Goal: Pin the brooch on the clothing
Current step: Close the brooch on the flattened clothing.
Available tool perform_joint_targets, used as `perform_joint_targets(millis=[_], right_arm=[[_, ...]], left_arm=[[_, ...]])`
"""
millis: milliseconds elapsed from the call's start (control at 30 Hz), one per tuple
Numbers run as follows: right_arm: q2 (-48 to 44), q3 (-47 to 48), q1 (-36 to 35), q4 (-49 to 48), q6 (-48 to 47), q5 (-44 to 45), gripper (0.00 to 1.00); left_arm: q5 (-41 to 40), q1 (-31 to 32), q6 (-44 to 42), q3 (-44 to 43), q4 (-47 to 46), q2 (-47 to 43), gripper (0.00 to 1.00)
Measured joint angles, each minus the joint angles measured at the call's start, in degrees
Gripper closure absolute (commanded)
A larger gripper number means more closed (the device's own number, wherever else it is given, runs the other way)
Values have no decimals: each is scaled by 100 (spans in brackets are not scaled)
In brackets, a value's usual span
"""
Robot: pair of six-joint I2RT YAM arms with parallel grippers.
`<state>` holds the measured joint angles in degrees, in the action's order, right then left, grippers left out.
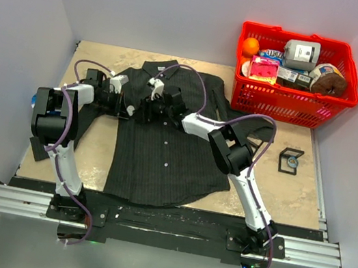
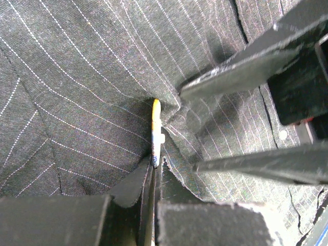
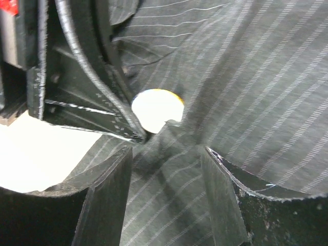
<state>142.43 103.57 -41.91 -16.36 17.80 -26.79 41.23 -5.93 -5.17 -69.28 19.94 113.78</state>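
Two grippers meet over the upper chest of the shirt [image 1: 160,162], which lies front-up on the table [image 1: 294,189]. I see the left gripper [image 2: 154,177] pinched tight on the brooch [image 2: 156,130], a yellow-rimmed disc pressed into puckered cloth. Just beside it the right gripper [image 3: 166,154] stands spread, gripping nothing, a fabric ridge between its fingers [image 3: 107,195].

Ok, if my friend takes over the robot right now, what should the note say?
Left hand: shut on the brooch, pressing it edge-on into a fold of the pinstriped shirt.
Right hand: open, fingers astride the bunched cloth next to the brooch.
Done: brooch is at the shirt.
Left to do: pin not visibly through; check it, fasten, then let go.
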Motion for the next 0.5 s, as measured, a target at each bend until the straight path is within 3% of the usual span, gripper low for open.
perform_joint_targets(millis=[500], right_arm=[[273,424,238,44,369,22,48]], left_arm=[[7,0,-20,0,0,0,100]])
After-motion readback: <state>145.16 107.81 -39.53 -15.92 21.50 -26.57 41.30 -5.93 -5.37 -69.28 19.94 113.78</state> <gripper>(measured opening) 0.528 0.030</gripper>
